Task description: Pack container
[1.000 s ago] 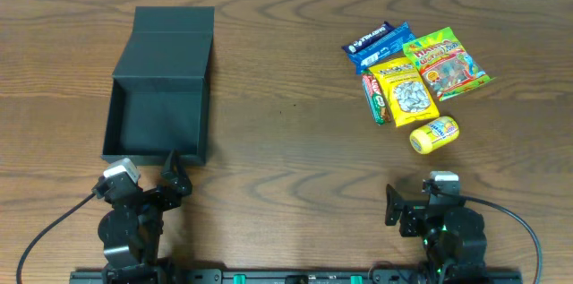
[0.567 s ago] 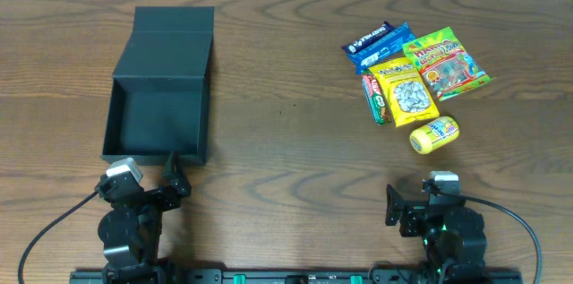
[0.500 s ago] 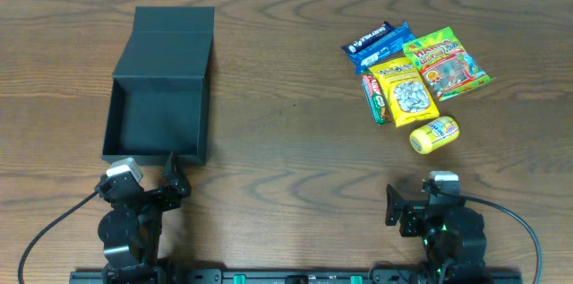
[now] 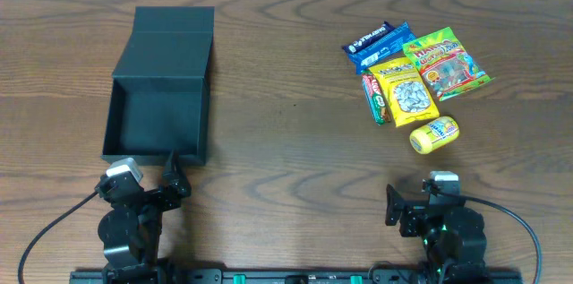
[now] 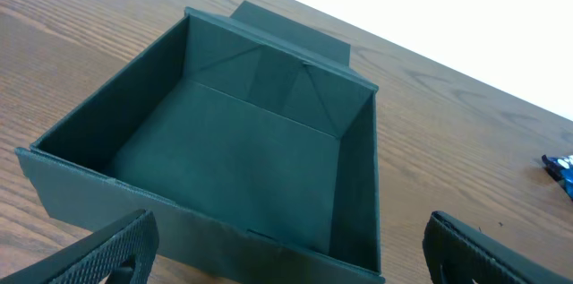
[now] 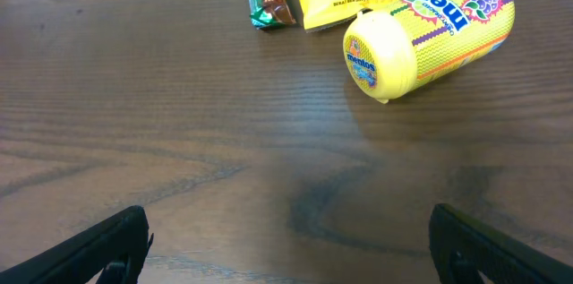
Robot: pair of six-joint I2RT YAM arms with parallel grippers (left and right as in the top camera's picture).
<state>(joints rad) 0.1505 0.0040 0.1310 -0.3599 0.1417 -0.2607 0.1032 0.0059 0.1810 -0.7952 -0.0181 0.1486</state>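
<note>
Only our left gripper (image 5: 286, 235) has eased back slightly. It sits just short of the near wall of the matte black square cardboard container (image 4: 204, 123), which lies open. Both its jaws and our right gripper's (image 6: 286, 230) stand wide apart, empty. We should take the yellow cylindrical plastic gum tub (image 4: 434, 133), well right of the container, across its round sides.

I'd call this a robotics lab bench: the left arm (image 4: 132, 221) and the right arm (image 4: 448, 226), both small and black, sit on a rail (image 4: 295, 277) along the near edge of a wood-grain table (image 4: 286, 150), with black cables (image 4: 40, 235) looping off them. The far edge meets plain white. The things are laid out like a trial, with a black box (image 4: 157, 118) on one side and a cluster of snack packets (image 4: 407, 91) on the other.
</note>
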